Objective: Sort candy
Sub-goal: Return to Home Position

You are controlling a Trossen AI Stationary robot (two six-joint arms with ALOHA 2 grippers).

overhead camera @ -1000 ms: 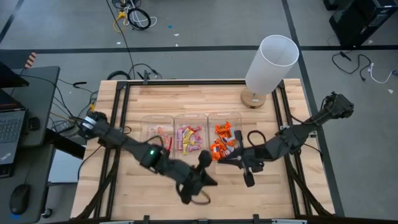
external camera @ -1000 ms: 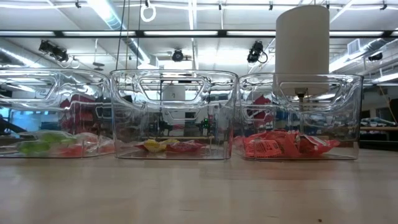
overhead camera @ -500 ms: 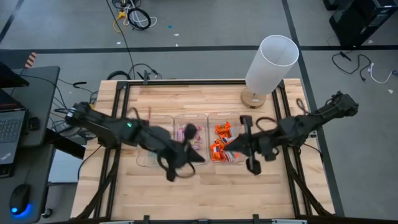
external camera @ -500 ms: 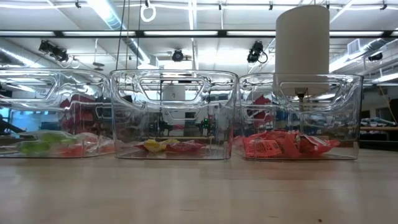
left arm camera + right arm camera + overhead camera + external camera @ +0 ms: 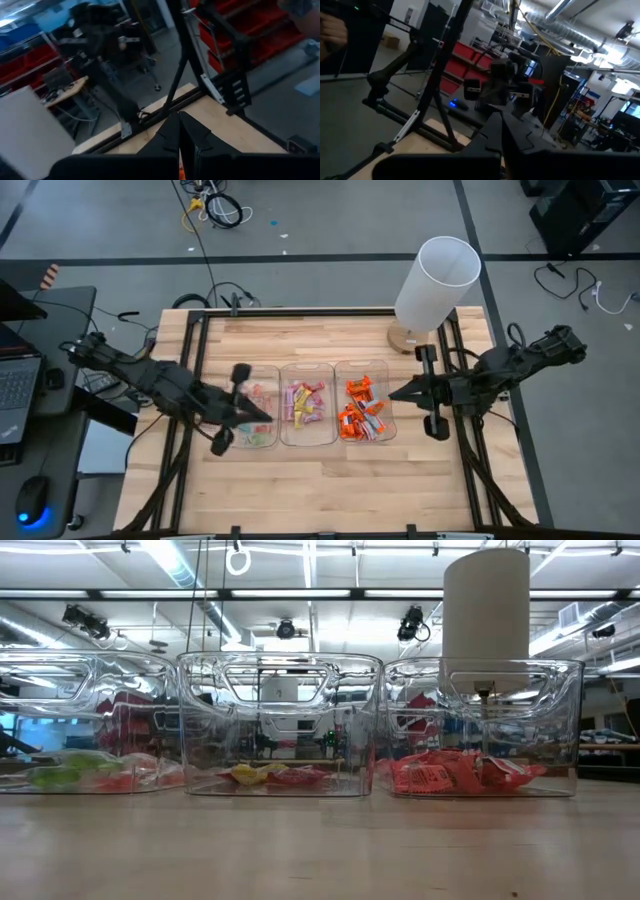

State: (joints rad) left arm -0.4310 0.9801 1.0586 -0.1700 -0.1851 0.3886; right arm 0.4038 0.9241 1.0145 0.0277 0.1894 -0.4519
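From above, three clear plastic rectangular bins stand touching in a row at the middle of the light wooden desk (image 5: 330, 490). The left bin (image 5: 268, 370) holds pale green-and-red wrapped candy (image 5: 258, 437), the middle bin (image 5: 305, 367) pink-and-yellow candy (image 5: 305, 405), and the right bin (image 5: 362, 365) bright orange candy (image 5: 358, 415). The dark left arm (image 5: 160, 385) reaches over the left bin, so the left jaws hang above the pale candy. The dark right arm (image 5: 500, 370) ends with the right jaws just beside the right bin's outer wall, apart from the orange candy.

At desk level, each heap lies on its bin's floor: green-red (image 5: 75, 775), yellow-red (image 5: 270, 775), orange (image 5: 460, 772). A tall white cylinder lamp (image 5: 487, 610) rises behind the orange one.

The left wrist view shows the left jaws clenched together, gripping nothing.

The right wrist view shows the right jaws likewise clenched and gripping nothing.
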